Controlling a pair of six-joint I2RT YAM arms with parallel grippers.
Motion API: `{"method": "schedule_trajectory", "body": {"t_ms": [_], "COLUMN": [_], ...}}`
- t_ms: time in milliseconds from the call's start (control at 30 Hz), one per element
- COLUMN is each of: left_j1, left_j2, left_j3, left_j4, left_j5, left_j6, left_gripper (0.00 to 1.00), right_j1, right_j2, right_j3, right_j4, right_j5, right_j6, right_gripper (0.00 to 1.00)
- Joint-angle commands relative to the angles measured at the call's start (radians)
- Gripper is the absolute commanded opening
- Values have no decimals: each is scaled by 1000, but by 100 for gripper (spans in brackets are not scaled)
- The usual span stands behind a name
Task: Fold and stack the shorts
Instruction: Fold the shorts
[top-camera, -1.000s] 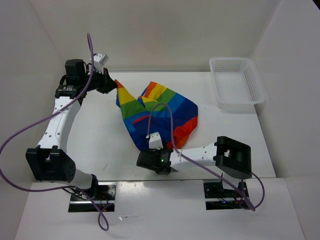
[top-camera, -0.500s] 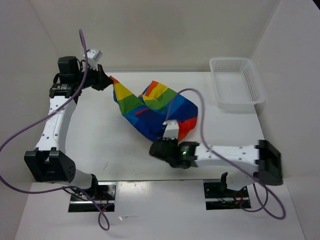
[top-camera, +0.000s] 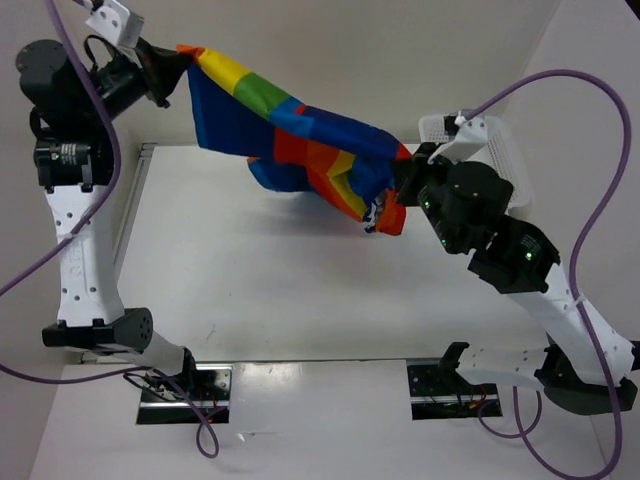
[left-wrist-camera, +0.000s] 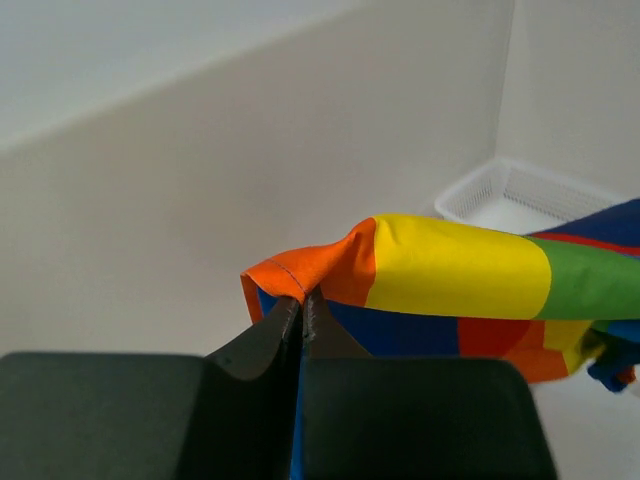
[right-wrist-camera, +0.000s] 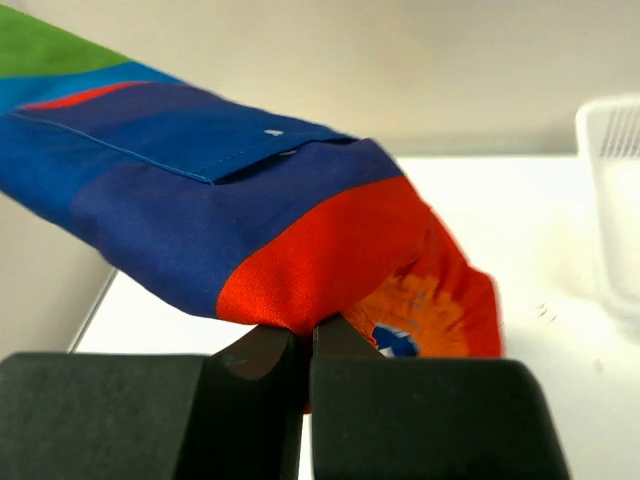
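While the shorts (top-camera: 290, 135) are suspended, stretched, above the table (top-camera: 280, 290), an orange corner is clamped by the left gripper (top-camera: 168, 72) and the red end is pinched by the right gripper (top-camera: 400, 192), near the white basket (left-wrist-camera: 520, 195)

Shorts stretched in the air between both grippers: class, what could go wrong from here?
The left gripper pinches only a thin orange hem of the shorts, so it might slip under tension. The cloth by the right gripper hangs bunched, so lowering it could set creases.
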Motion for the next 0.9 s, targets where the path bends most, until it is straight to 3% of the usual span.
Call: {"method": "schedule_trajectory", "body": {"t_ms": [0, 233, 367, 533, 700, 733, 867], "left_j1": [2, 2, 2, 2, 2, 2, 2], "left_j2": [-16, -34, -86, -134, -166, -166, -119], "left_j3": [167, 462, 441, 340, 93, -17, -214], "left_j4": [-8, -91, -124, -157, -148, -107, -21], "left_j5": [-30, -125, -186, -222, -211, -196, -196], "left_j6": [26, 26, 26, 26, 26, 26, 26], "left_gripper": [0, 0, 0, 0, 0, 0, 0], "right_j1": [-4, -4, -4, -4, -36, -91, -338], "right_j2": [-17, -17, 27, 64, 29, 29, 176], "right_j3": [147, 410, 517, 493, 204, 129, 50], "right_j4": [0, -81, -226, -397, -401, -381, -282], "right_j5": [-3, -199, -329, -380, -369, -394, -520], "right_j6": [-146, -179, -188, -176, -88, -79, -91], "right_gripper": [0, 0, 0, 0, 0, 0, 0]}}
